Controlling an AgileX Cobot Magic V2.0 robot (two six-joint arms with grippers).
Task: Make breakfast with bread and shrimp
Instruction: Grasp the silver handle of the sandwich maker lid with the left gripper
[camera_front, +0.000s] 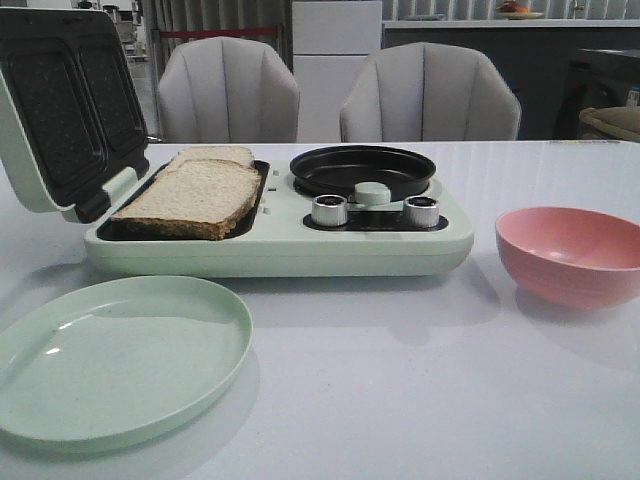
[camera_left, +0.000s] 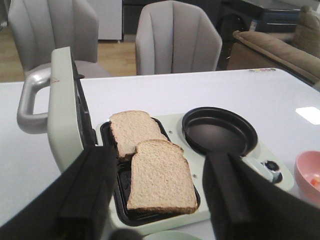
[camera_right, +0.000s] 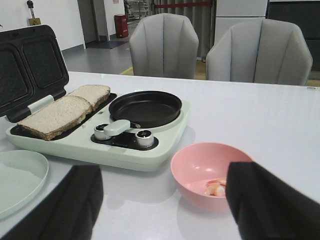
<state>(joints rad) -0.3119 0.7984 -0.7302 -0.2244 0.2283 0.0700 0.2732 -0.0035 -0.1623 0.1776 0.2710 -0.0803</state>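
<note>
The left gripper (camera_left: 157, 200) is partly open with nothing between its two black fingers, hanging above the near edge of the breakfast maker (camera_front: 280, 235). The right gripper (camera_right: 162, 200) is wider apart and empty, poised over the tabletop (camera_front: 400, 380) just short of the pink bowl (camera_front: 570, 255).

Nearest on the glossy white tabletop lies one round, shallow, pale green plate (camera_front: 115, 355), smooth and bare. Beside it to the right stands the single pink bowl, matte and rounded; in the right wrist view a small whitish-orange shrimp (camera_right: 216, 187) lies at its bottom, the count partly hidden by a finger.

Behind them sits the mint-green breakfast maker, a rounded rectangular slab. Two silver ridged knobs (camera_front: 330, 210) face forward. On its left, two square slices of bread (camera_front: 195, 195), porous beige with brown crusts, lie flat on the dark grill plate, the near one overlapping the far one. On its right is one round black non-stick pan (camera_front: 362, 170). The hinged lid (camera_front: 65, 100) stands open.

Farthest back are two grey padded chairs (camera_front: 228, 90).
</note>
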